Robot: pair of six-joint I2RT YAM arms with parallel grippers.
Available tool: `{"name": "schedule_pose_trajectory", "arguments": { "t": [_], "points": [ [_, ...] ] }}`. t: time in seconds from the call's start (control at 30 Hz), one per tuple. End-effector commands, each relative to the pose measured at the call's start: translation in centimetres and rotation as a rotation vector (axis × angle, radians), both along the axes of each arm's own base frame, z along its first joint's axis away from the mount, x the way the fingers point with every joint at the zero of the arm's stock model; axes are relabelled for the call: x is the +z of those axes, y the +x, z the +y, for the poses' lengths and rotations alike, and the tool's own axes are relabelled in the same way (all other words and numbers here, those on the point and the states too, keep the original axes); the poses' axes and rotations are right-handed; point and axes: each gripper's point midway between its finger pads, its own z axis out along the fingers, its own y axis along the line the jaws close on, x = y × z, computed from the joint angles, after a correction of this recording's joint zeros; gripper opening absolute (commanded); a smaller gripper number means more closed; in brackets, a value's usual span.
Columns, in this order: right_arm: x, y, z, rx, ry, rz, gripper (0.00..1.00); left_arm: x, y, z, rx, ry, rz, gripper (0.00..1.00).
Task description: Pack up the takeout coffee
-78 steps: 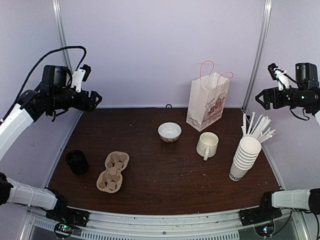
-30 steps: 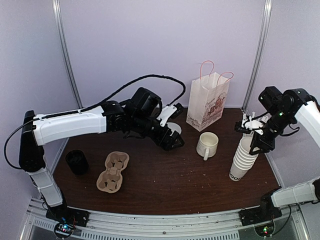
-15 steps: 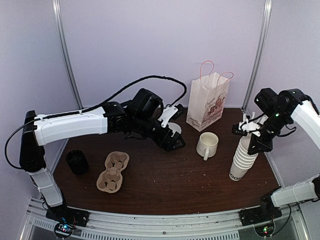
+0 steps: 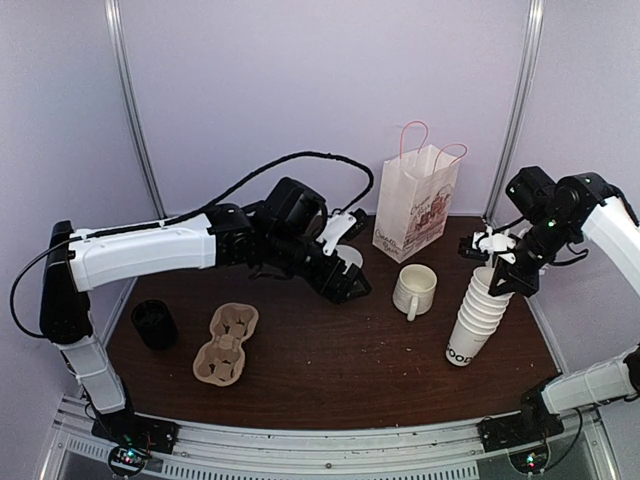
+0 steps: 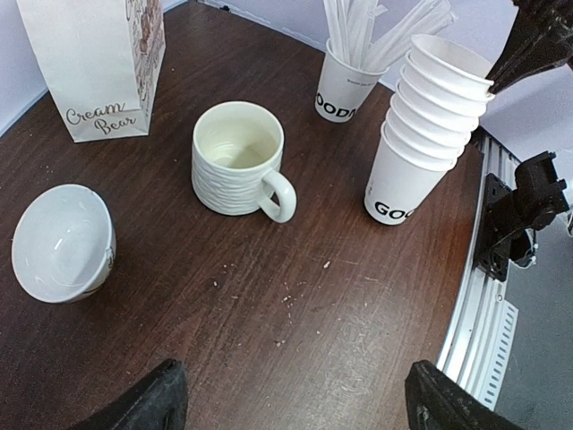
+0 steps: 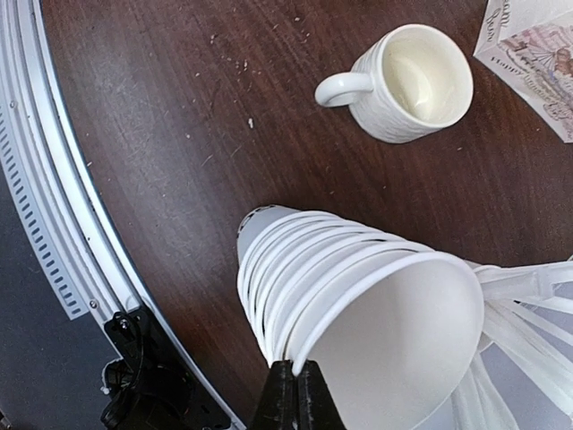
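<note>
The right gripper (image 6: pixel 291 383) is clenched on the rim of the top cup in the tilted stack of white tapered paper cups with black lettering (image 4: pixel 478 318), at the right side of the dark brown wooden table (image 4: pixel 330 375). The left gripper (image 4: pixel 347 284) hangs released near the white ceramic bowl (image 5: pixel 58 242).

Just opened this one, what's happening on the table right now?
The right tool pinches the rim of the top cup in the stack of paper cups, which stands tilted. The left tool hangs open over the table near the bowl and the mug, holding nothing. The paper bag stands at the back and the cardboard carrier lies empty on the left, so nothing is packed yet.
</note>
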Motion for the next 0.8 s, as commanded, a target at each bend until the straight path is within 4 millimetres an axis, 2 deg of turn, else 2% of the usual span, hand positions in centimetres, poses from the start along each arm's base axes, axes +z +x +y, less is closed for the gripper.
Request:
{"name": "schedule_pose_trajectory", "arguments": {
  "t": [0.0, 0.07, 0.2, 0.47, 0.63, 0.77],
  "points": [
    [2.6, 2.8, 0.7, -0.021, 0.027, -0.152, 0.0, 0.7, 0.4, -1.1, -0.012, -0.034, -0.034, 0.88],
    [3.0, 3.2, 0.6, -0.015, 0.015, -0.172, 0.0, 0.6, 0.5, -1.1, -0.012, -0.032, -0.034, 0.88],
    [2.7, 4.0, -0.8, -0.019, -0.098, -0.225, 0.0, 0.2, 0.6, -1.4, -0.013, -0.026, -0.029, 0.88],
    [4.4, 4.3, 0.2, -0.017, -0.034, -0.256, 0.0, 0.2, 0.7, -1.6, -0.009, -0.026, -0.029, 0.88],
    [3.9, 1.5, 2.7, 0.063, 0.089, -0.114, 0.0, 0.3, 0.7, -1.5, -0.009, -0.025, -0.029, 0.87],
    [3.2, 0.4, 2.9, 0.089, 0.094, -0.089, 0.0, 0.2, 0.7, -1.5, -0.01, -0.025, -0.027, 0.88]
  ]
}}
